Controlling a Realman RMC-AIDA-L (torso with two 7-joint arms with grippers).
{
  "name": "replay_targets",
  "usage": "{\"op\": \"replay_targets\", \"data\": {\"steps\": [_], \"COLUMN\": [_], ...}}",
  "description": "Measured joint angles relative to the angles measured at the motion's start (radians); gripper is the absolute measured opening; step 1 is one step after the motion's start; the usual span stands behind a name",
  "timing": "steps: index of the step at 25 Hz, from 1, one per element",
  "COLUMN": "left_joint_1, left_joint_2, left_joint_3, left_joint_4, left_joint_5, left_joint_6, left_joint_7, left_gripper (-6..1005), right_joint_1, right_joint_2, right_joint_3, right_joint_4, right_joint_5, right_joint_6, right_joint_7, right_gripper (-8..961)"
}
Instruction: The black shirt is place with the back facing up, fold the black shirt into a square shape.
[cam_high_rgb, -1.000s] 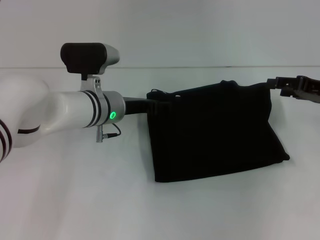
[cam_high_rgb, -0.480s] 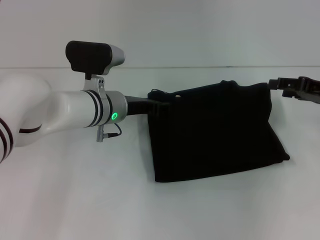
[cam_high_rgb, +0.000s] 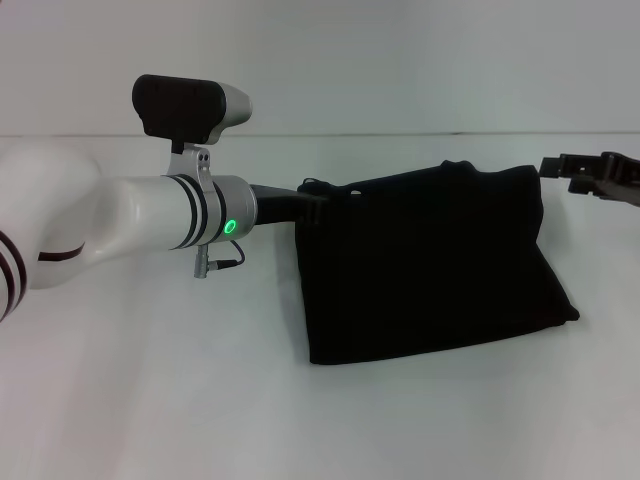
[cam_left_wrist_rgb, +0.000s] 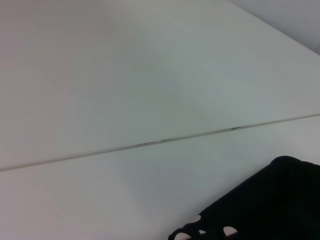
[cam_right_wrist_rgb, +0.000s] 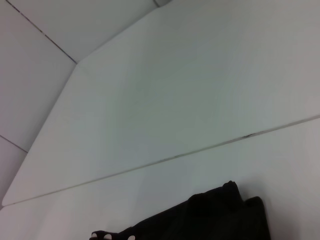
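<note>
One black shirt (cam_high_rgb: 430, 265) is lying on the white desk (cam_high_rgb: 150, 400), right of centre in the head view, already folded into a compact, roughly four-sided bundle. Its long axis is running left to right; the near right corner is jutting out, so the shape is skewing rather than sitting square.

Left gripper (cam_high_rgb: 308, 204) is sitting at the shirt's far left corner, touching or just over the cloth; fingers dark against dark fabric, cannot tell whether apart or together. Right gripper (cam_high_rgb: 560, 166) is hovering just beside the far right corner, apparently clear of the cloth; fingers' state cannot be told either.

Count: one shirt, two grippers. Both are flanking the far edge, and the left is the nearer.
</note>
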Motion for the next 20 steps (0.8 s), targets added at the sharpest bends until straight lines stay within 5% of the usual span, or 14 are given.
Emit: {"op": "replay_targets", "data": {"steps": [15, 20], "left_joint_1": [0.003, 0.003], "left_joint_2": [0.001, 0.001], "left_joint_3": [-0.003, -0.005], "left_joint_4": [0.002, 0.019], "left_joint_5": [0.001, 0.001], "left_joint_6": [-0.011, -0.006], "left_joint_7": [0.001, 0.0], "left_gripper": [-5, 1], "right_joint_1": [0.0, 0.0], "right_joint_2": [-0.003, -0.002], "right_joint_3": [0.002, 0.002], "right_joint_4": [0.0, 0.0], "right_joint_5": [0.0, 0.0], "right_joint_6": [0.0, 0.0], "right_joint_7": [0.0, 0.0], "right_gripper": [708, 708]}}
